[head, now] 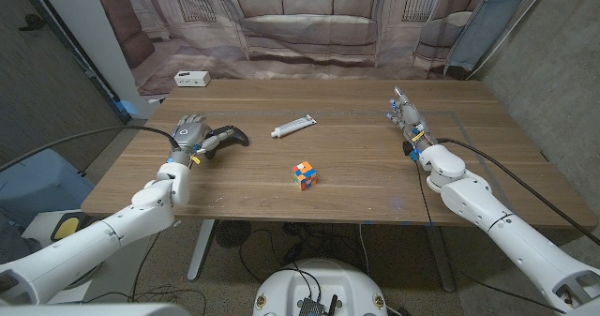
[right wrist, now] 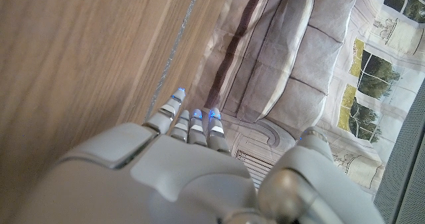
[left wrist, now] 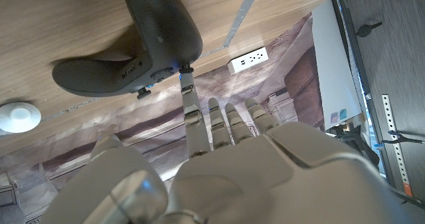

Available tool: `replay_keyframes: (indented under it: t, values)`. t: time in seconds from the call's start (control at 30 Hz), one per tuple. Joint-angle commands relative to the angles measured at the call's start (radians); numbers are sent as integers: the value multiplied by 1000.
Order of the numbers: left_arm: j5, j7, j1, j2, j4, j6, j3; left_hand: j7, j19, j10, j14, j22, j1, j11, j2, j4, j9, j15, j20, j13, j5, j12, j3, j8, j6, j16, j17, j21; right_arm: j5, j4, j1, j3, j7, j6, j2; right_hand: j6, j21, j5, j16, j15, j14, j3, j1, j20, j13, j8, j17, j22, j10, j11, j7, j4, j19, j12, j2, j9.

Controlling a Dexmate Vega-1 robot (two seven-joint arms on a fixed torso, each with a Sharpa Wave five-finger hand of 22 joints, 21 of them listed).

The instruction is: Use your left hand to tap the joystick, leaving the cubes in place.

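In the head view the left hand [head: 191, 133] sits at the table's [head: 375, 180] nine o'clock, covering part of the dark joystick [head: 228, 138]; contact is unclear. A cube [head: 303, 174] lies at centre, a tube [head: 294, 126] toward twelve. The right hand [head: 409, 121] waits at three, empty. In the left wrist view, one outstretched fingertip [left wrist: 186, 74] reaches the joystick [left wrist: 126, 51]. In the right wrist view, the fingers [right wrist: 191, 121] are straight, tips partly hidden.

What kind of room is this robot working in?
Probably a lab or test room: a wooden table, a printed backdrop picturing a sofa, and cables on the floor.
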Motion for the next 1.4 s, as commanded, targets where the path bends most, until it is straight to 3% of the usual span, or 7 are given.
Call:
replay_keyframes:
  t: [0.03, 0.9, 1.03, 1.07, 1.3, 1.4]
  values:
    - [-7, 21, 15, 15, -29, -4, -27, -11, 3, 5, 7, 2, 4, 7, 7, -2, 3, 4, 6, 2, 0, 3, -5, -8, 21, 2, 2, 6, 1, -14, -10, 5, -3, 2, -6, 1, -2, -2, -1, 7, -1, -1, -1, 2, 5, -2, 3, 4, 1, -1, -2, -2, 1, -3, 5, 4]
    - [-9, 88, 59, 17, -74, 34, -77, -10, 8, 18, 23, 2, 8, 7, 9, -4, 5, 10, 16, 3, -5, 7, -8, -13, -4, 7, 2, 7, 6, 1, -13, 13, 10, 24, -6, 1, -1, -2, -1, 6, 0, -2, -1, 3, 5, -1, 2, 4, 3, -1, -3, -3, 3, -2, 6, 4]
    - [-13, 96, 64, 17, -75, 27, -82, -25, 12, 20, 25, 2, 13, 5, 11, -6, 6, 16, 23, 4, -8, 6, -8, -32, -85, 5, 2, 8, 8, 0, -16, 15, 11, 25, -7, 1, -1, -2, -1, 7, 1, -2, -1, 4, 5, -2, 2, 4, 3, -1, -3, -3, 3, -2, 6, 4]
    - [-13, 96, 65, 15, -77, 30, -82, -39, 14, 19, 28, 2, 16, 6, 12, -8, 6, 20, 28, 4, -10, 5, -9, -35, -131, 5, 2, 8, 9, 0, -17, 16, 10, 24, -7, 1, -1, -2, -1, 7, 1, -2, -1, 3, 5, -2, 2, 4, 4, 0, -3, -3, 3, -2, 6, 4]
    - [-19, 116, 68, 8, -71, 17, -89, -83, 21, -2, 28, 2, 24, -1, 14, -12, 7, 32, 41, 6, -18, -3, -12, -36, -293, 3, 3, 9, 8, 4, -18, 17, 11, 33, -6, 0, -1, -2, -1, 6, 1, -2, -1, 2, 5, -2, 2, 4, 4, -1, -1, -4, 4, -2, 6, 4]
    - [-24, 137, 71, 5, -61, -7, -94, -99, 22, -6, 27, 3, 29, -2, 15, -16, 6, 35, 41, 7, -20, -4, -14, -41, -417, 3, 4, 9, 9, 5, -18, 17, 10, 32, -5, -1, -1, -2, -1, 5, 1, -2, 0, 2, 5, -2, 2, 4, 3, 0, -1, -4, 4, -2, 7, 4]
